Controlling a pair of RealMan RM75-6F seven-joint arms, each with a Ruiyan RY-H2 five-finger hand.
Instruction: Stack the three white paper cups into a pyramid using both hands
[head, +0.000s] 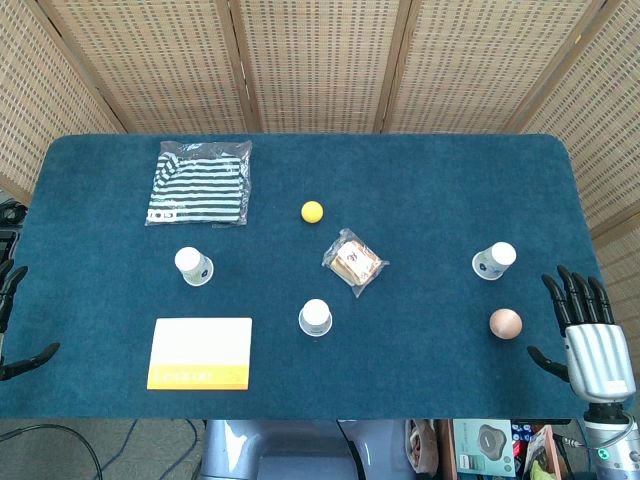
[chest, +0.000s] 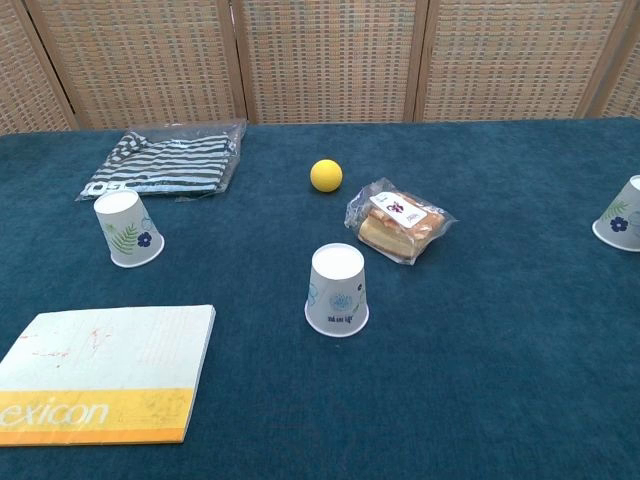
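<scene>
Three white paper cups stand upside down and apart on the blue table. The left cup (head: 194, 266) (chest: 128, 229) is in front of the striped packet. The middle cup (head: 315, 318) (chest: 338, 290) is nearest the front edge. The right cup (head: 494, 261) (chest: 622, 215) is cut by the chest view's right border. My right hand (head: 590, 335) hovers open at the table's right front corner, fingers spread upward, right of the brown egg. My left hand (head: 12, 320) shows only dark fingertips at the far left edge, holding nothing. Neither hand appears in the chest view.
A bagged striped cloth (head: 200, 183) (chest: 165, 160) lies at the back left. A yellow ball (head: 312, 211) (chest: 326, 175) and a wrapped pastry (head: 354, 262) (chest: 398, 220) sit mid-table. A brown egg (head: 505, 323) lies in front of the right cup. A yellow-and-white book (head: 200, 352) (chest: 100, 373) lies front left.
</scene>
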